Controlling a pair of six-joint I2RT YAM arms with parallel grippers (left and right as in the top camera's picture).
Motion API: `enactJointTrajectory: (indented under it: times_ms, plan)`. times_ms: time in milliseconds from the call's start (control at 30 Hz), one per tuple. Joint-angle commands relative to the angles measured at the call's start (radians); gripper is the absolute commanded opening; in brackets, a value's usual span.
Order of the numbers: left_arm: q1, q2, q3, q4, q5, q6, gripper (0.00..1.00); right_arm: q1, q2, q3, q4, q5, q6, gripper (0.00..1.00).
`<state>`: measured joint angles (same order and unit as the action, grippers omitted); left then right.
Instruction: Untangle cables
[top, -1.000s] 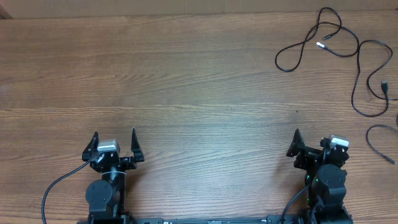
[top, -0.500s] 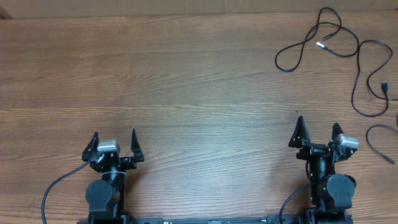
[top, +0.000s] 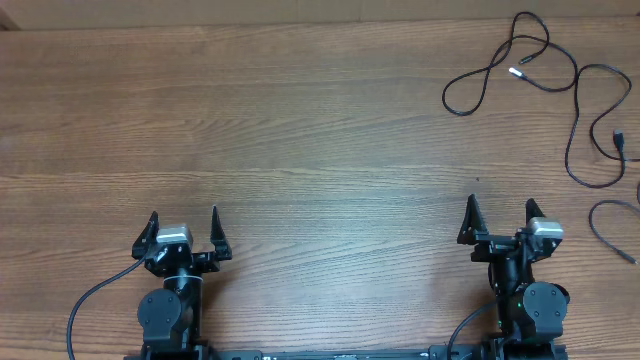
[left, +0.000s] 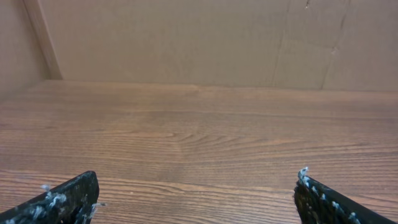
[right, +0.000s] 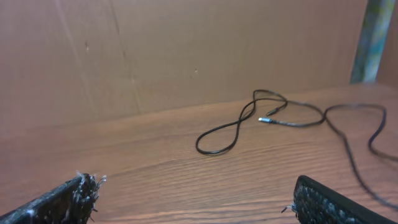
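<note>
Right gripper (top: 500, 203) is changing vs a second ago: it was twisted off to one side, now it is pointing straight at the far edge, and it is sitting slightly further left than half a second ago. Its jaws are standing wide apart, holding nothing, same as before. Left gripper (top: 184, 213) is not moving at all, jaws also spread wide and empty, parked near-left over the wooden table (top: 320, 120). The cables (top: 545, 86) are lying unchanged in the far-right corner, loose black loops crossing each other, some strands running off the right edge. They are well apart from both grippers. In the right wrist view one silver-tipped plug (right: 266, 119) is resting on the wood inside the loops. Markings on the grey wrist camera blocks (top: 172, 236) are too small to read.
</note>
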<state>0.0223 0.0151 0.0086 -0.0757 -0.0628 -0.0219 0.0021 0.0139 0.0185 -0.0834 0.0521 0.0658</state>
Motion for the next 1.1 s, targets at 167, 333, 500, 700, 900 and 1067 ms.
enactJointTrajectory:
  times_ms: [167,333,500,700,900,1067]
  plan:
    - [0.01,-0.009,-0.002,-0.002,0.011,0.019,0.99,0.003,-0.011,-0.011,0.002,-0.008,-0.278,1.0]
    - [0.01,-0.009,-0.002,-0.002,0.011,0.019,1.0,0.002,-0.011,-0.011,0.002,-0.005,-0.311,1.0]
    - [0.01,-0.009,-0.002,-0.002,0.011,0.019,1.0,0.002,-0.011,-0.011,0.002,-0.002,-0.251,1.0]
    - [0.01,-0.009,-0.002,-0.002,0.011,0.019,1.0,0.002,-0.011,-0.011,0.003,-0.002,-0.256,1.0]
    - [0.01,-0.009,-0.002,-0.001,0.011,0.019,1.0,0.002,-0.011,-0.011,0.003,-0.002,-0.256,1.0]
    - [0.01,-0.009,-0.002,-0.002,0.011,0.019,1.0,0.002,-0.011,-0.011,0.003,-0.002,-0.256,1.0]
